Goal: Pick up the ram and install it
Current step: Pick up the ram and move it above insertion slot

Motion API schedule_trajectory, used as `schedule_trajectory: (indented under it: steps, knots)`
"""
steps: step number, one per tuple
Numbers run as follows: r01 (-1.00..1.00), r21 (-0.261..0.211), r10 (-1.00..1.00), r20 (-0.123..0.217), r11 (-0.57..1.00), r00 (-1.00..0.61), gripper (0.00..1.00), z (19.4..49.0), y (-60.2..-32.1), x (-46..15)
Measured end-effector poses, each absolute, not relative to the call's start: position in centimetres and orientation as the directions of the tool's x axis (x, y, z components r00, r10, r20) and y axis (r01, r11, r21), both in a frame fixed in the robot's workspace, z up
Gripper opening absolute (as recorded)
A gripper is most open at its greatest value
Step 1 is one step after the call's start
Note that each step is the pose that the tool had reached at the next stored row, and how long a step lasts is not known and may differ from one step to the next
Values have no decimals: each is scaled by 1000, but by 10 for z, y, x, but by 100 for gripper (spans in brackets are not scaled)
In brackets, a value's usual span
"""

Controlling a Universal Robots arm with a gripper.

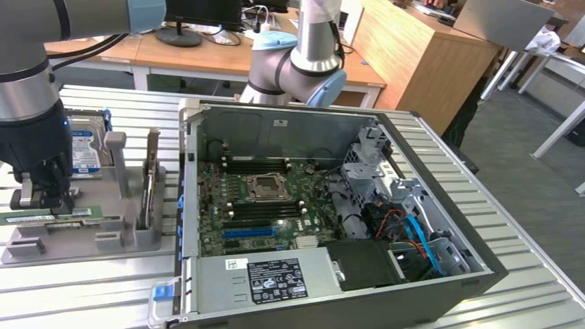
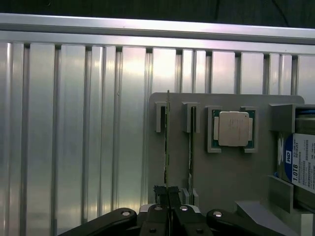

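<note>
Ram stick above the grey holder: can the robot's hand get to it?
Most likely yes. The hand sits right on the ram, shut around its thin edge above the grey holder, with nothing in between.

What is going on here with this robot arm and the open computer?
The arm's gripper is shut on the ram, a thin green stick held on edge above the grey holder beside the open computer case. The ram has been lifted out of the holder, but it is not yet in the motherboard.
</note>
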State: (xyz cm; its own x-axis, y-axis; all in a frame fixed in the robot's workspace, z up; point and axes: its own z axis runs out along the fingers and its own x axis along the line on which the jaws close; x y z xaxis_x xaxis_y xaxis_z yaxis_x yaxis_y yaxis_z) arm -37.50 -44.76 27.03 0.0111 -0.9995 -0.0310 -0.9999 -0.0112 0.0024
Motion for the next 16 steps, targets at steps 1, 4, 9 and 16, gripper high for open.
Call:
schedule_trajectory:
  steps: [1,4,9,16]
  knots:
    - [-1000,2,-999,-31,-11,11,11,270,-448,-375]
    - [-1000,3,-999,-31,-11,11,11,270,-448,-375]
    - [-1000,26,-999,-31,-11,10,11,271,-448,-372]
    - [-999,41,-999,-31,-11,10,11,271,-448,-370]
